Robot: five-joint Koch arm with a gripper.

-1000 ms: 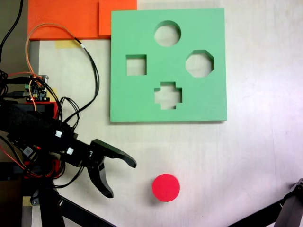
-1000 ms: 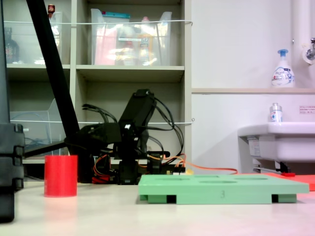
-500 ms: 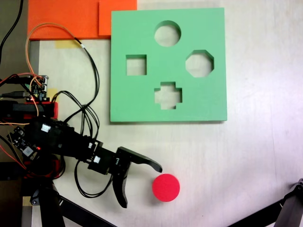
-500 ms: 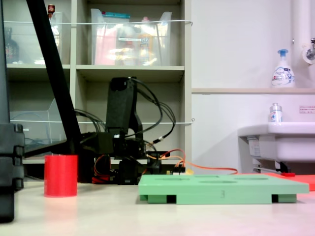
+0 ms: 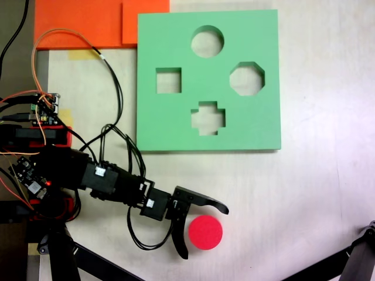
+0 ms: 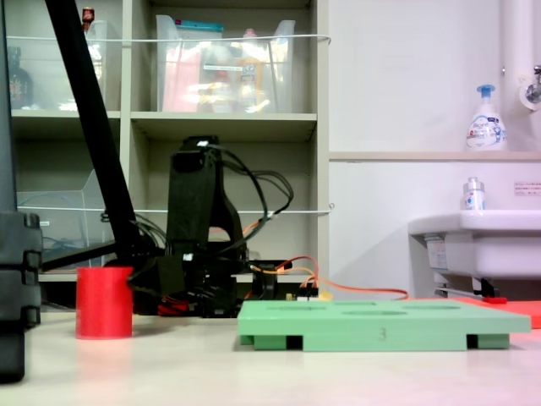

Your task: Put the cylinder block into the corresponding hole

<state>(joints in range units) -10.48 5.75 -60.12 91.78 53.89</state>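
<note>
Second exterior view: fingers [image 6: 139,275] mostly hidden behind cylinder block [image 6: 104,302]. First exterior view: fingers [image 5: 203,232] spread open around one block [image 5: 205,232]; board [image 5: 158,117] has four cut-outs, one round hole [image 5: 207,41].

Cylinder block [image 5: 205,232]: bright red, uniform, in both exterior views [image 6: 104,302]. Foam board [image 5: 258,123]: plain green; a dark numeral marks its side face in the second exterior view [image 6: 382,334]. Gripper [image 5: 203,233]: black. Wiring [image 5: 64,36]: orange and black strands. Orange sheets [image 5: 82,20] lie at the worktop's far corner, the first exterior view's top left. Worktop [image 5: 316,193]: off-white.
</note>
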